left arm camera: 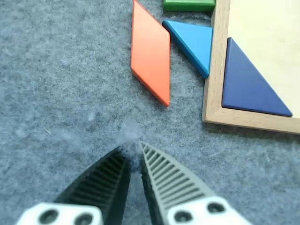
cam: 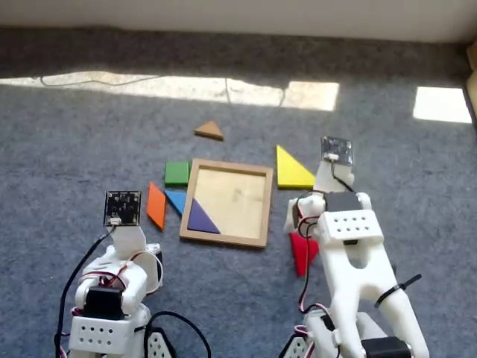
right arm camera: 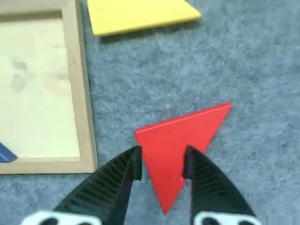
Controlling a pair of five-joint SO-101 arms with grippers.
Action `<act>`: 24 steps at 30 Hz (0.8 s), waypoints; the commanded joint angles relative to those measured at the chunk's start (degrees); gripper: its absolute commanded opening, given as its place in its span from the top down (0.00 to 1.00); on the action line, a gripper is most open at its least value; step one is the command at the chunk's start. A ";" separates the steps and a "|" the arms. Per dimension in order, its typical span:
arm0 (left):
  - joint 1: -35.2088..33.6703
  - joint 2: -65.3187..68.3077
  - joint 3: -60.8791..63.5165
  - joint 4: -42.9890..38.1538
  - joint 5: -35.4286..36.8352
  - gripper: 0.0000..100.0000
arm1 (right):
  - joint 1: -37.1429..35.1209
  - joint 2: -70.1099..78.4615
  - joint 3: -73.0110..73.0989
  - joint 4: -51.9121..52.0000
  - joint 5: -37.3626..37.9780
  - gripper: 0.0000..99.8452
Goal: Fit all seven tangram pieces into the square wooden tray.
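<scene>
The square wooden tray (cam: 223, 239) lies mid-carpet with a dark blue triangle (cam: 201, 218) in its near-left corner. An orange parallelogram (cam: 156, 205), a light blue triangle (cam: 177, 200) and a green square (cam: 177, 173) lie along its left side. A brown triangle (cam: 209, 130) is beyond it and a yellow triangle (cam: 292, 170) at its far right. The red triangle (right arm camera: 197, 126) lies flat on the carpet right of the tray. My right gripper (right arm camera: 161, 157) is open over it. My left gripper (left arm camera: 133, 149) is shut on nothing, over bare carpet short of the orange parallelogram (left arm camera: 151, 49).
Grey carpet covers the whole floor, with sunlit patches (cam: 313, 93) at the back. A thin cable (cam: 97, 78) runs across the far carpet. Both arm bases stand at the near edge, the left arm (cam: 119, 276) and the right arm (cam: 350, 246).
</scene>
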 commanded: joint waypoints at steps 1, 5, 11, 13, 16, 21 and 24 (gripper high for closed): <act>-0.13 -1.98 1.19 0.26 -0.18 1.00 | 0.31 3.65 -1.36 0.04 -6.95 0.63; -0.13 -1.98 1.19 0.26 -0.18 1.00 | -0.75 9.10 -4.70 -0.04 -10.37 0.57; -0.13 -1.98 1.19 0.26 -0.18 1.00 | -2.95 20.18 -8.22 -0.04 -12.31 0.57; -0.13 -1.98 1.19 0.26 -0.18 1.00 | -2.86 24.13 -9.54 -0.04 -12.22 0.57; -0.13 -1.98 1.19 0.26 -0.18 1.00 | -2.59 28.79 -11.30 0.04 -11.96 0.57; -0.13 -1.98 1.19 0.26 -0.18 1.00 | -2.68 33.98 -13.93 0.31 -11.96 0.57; -0.13 -1.98 1.19 0.26 -0.18 1.00 | -2.59 35.47 -14.81 0.40 -11.87 0.58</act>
